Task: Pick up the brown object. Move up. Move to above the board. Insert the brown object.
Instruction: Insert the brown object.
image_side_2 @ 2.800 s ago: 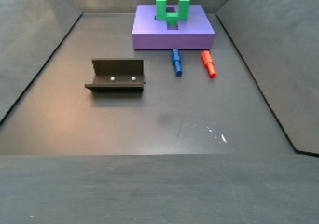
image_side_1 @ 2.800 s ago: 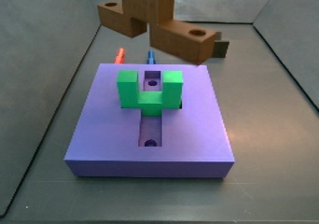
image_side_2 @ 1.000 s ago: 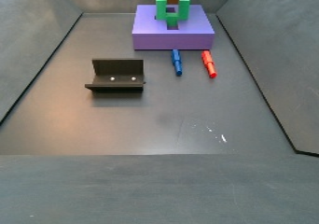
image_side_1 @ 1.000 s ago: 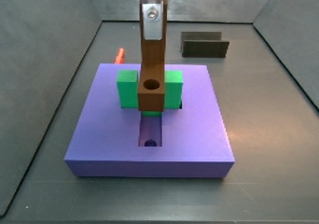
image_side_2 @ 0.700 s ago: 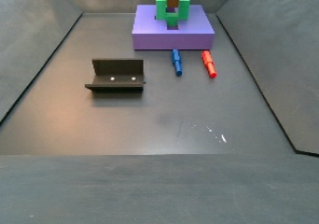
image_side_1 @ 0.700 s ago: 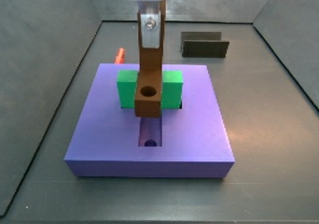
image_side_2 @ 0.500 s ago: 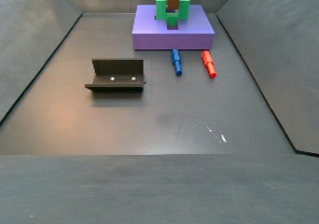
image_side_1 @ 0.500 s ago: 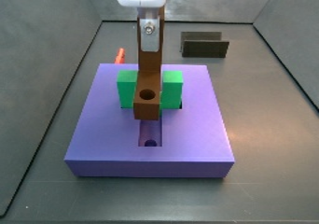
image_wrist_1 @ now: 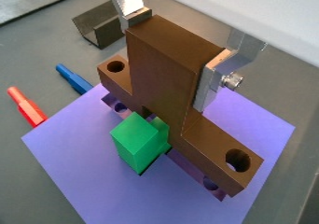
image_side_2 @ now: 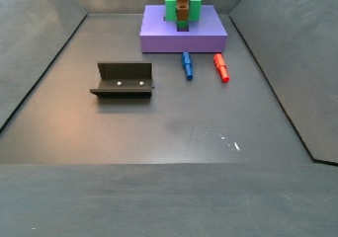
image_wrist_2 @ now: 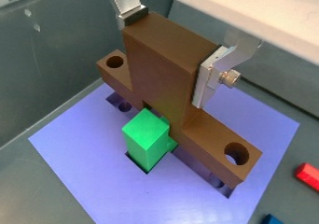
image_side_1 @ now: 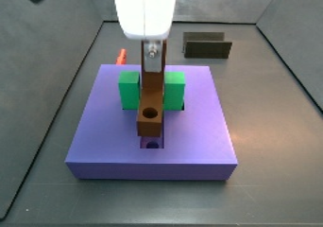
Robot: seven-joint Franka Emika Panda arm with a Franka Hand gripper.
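Gripper (image_wrist_1: 174, 43) at upper centre of wrist view, clamped on brown object (image_wrist_1: 174, 83). Bar hangs upright at frame centre over board (image_side_1: 101, 136) groove (between green block (image_side_1: 128, 89) arms). Looks rigid, light, smooth-faced; hold at T stem suits.

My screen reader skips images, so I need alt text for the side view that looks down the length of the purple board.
The tool holds a brown T-shaped block upright over the purple board, its lower end at the centre groove, passing through a green U-shaped block. A dark fixture stands behind.
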